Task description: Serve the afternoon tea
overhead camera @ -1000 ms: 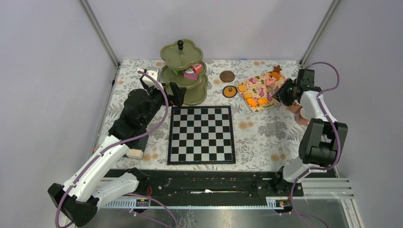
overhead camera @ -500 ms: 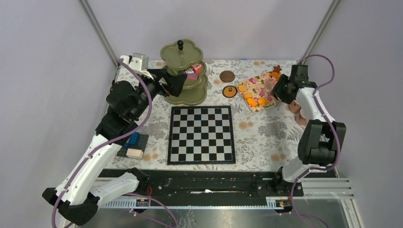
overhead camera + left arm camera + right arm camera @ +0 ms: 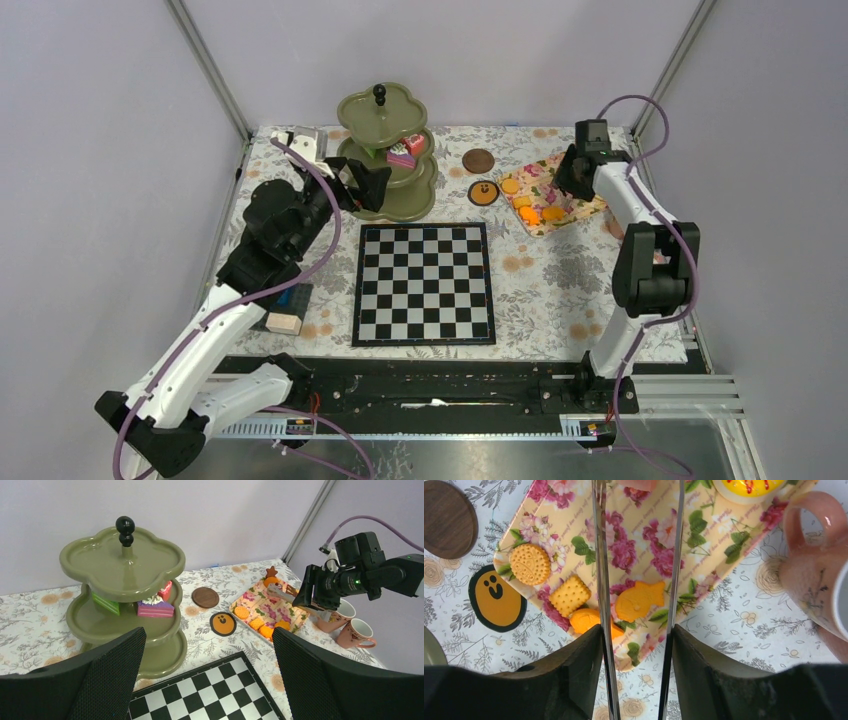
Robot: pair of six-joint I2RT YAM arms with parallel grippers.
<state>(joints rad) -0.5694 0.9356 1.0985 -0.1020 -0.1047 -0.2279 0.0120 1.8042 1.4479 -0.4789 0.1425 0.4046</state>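
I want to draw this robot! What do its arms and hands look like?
The left arm and right arm have white tube-like links, chunky black joints and looping purple cables. The left hand and right hand are black, two-fingered.

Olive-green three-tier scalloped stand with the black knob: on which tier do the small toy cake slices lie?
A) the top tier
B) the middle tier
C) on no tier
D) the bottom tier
B: in the left wrist view the pink toy cake slice and the green toy slice lie on the middle tier of the olive-green stand, under its bare top tier.
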